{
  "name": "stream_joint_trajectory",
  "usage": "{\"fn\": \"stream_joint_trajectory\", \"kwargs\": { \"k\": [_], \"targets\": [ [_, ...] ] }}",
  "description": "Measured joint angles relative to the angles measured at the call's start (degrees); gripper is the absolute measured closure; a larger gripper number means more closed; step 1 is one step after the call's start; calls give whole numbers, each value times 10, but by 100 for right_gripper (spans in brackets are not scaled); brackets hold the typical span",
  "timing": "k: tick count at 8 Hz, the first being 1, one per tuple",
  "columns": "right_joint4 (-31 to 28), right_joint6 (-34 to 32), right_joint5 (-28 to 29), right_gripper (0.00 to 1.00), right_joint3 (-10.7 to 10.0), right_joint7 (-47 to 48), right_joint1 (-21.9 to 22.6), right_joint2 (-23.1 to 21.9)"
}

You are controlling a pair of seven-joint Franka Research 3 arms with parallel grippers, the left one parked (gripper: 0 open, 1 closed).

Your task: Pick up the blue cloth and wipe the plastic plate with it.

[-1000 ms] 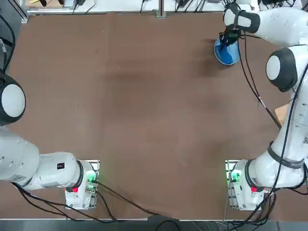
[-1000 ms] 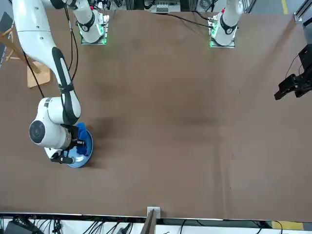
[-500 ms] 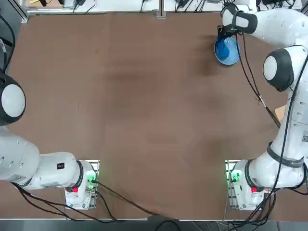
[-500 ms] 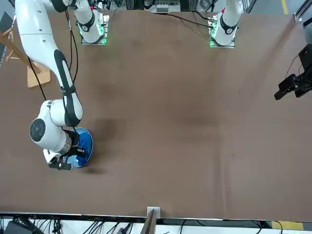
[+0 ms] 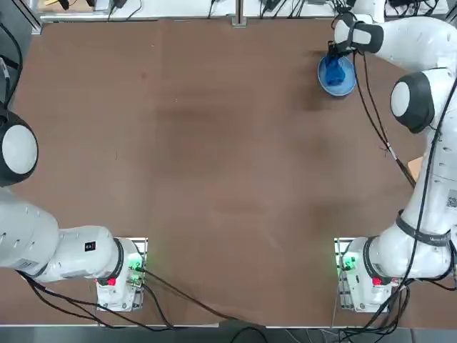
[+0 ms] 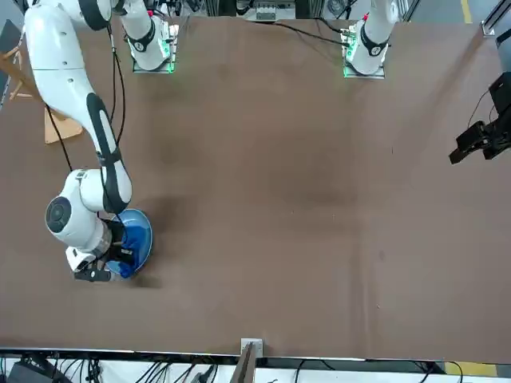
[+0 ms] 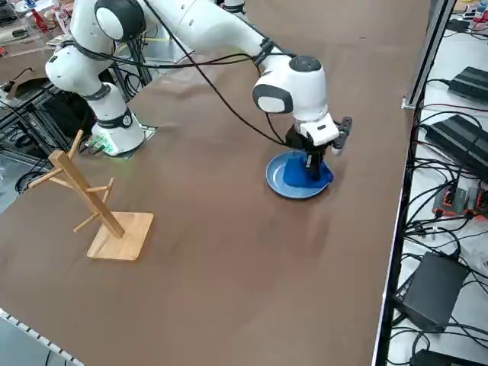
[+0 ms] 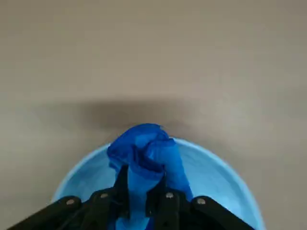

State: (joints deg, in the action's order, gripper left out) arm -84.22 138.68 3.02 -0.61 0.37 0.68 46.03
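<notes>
Right gripper [image 8: 147, 189] was clamped on royal-blue cloth [image 8: 144, 152]; wiping sky-blue plate [image 8: 216, 177] beneath it needed light, level strokes.

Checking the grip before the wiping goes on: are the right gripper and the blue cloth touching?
Touching: the right wrist view shows the right gripper shut on the blue cloth, fabric bunched between its fingers.

Top and front views share the tabletop, from overhead and across.
</notes>
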Motion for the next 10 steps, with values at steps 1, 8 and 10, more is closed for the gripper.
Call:
{"fn": "stream_joint_trajectory", "kwargs": {
  "k": [1, 8, 10],
  "targets": [
    [0, -10, -2, 91, 0, -14, -11, 0],
    [-5, -143, -2, 91, 0, 15, 8, -17],
    [-6, -145, -3, 91, 0, 50, 28, -18]
  ]
}}
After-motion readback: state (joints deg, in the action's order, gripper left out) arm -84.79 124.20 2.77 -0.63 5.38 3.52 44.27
